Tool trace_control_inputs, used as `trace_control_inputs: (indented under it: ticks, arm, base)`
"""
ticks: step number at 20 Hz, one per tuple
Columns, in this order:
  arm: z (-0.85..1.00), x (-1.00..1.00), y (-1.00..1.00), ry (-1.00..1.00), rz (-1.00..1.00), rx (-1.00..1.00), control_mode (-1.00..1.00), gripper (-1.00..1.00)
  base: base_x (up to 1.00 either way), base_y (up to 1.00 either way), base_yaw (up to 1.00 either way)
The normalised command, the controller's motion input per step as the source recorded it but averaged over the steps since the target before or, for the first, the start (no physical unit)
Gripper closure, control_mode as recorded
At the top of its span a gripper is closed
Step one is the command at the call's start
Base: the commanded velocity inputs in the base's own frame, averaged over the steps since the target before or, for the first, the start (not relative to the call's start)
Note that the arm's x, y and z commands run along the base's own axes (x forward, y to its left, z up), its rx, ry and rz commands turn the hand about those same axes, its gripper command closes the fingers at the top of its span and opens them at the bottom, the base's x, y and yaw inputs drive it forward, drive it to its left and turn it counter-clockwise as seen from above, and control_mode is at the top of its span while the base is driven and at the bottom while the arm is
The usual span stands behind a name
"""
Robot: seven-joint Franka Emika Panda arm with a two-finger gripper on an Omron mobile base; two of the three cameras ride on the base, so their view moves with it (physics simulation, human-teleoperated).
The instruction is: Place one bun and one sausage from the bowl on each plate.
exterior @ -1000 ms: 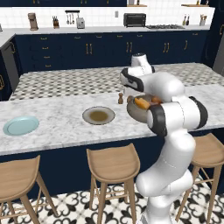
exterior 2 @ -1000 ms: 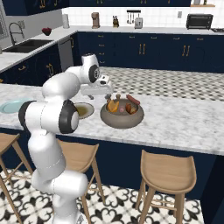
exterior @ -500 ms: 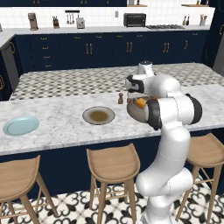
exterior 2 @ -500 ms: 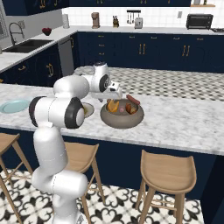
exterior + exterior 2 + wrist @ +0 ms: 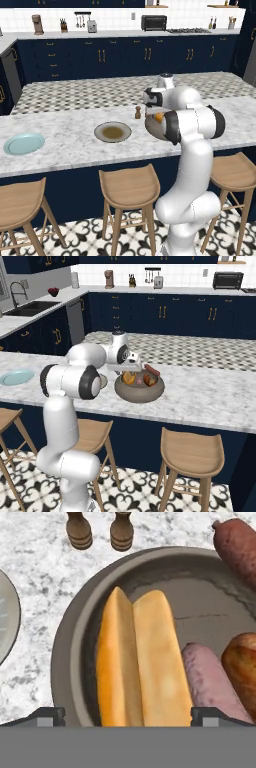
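Bun point(image 5: 135, 662) lying split in the stone bowl point(image 5: 67, 647) on the tabletop point(image 5: 35, 572), I am hovering my wide-open end effector point(image 5: 128, 714) above it, needing to descend and clamp it.

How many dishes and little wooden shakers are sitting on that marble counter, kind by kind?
Plates: 2, a grey-tan plate and a pale blue plate
Bowls: 1, the dark stone bowl holding the food
Wooden shakers: 2, side by side just beyond the bowl
Total: 5
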Motion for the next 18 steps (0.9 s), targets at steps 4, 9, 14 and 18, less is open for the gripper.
trace_control_inputs:
  ticks: [4,9,14,18]
  arm:
    - [-0.29,0.02,0.0,0.0,0.0,0.0,-1.0,-1.0]
    - [-0.3,0.0,0.0,0.0,0.0,0.0,-1.0,-1.0]
    - [-0.17,0.0,-0.03,0.0,0.0,0.0,-1.0,1.0]
    - [0.0,0.0,0.0,0.0,0.0,0.0,-1.0,1.0]
  base:
    - [0.0,0.0,0.0]
    - [0.0,0.0,0.0]
    - [0.0,0.0,0.0]
    - [0.0,0.0,0.0]
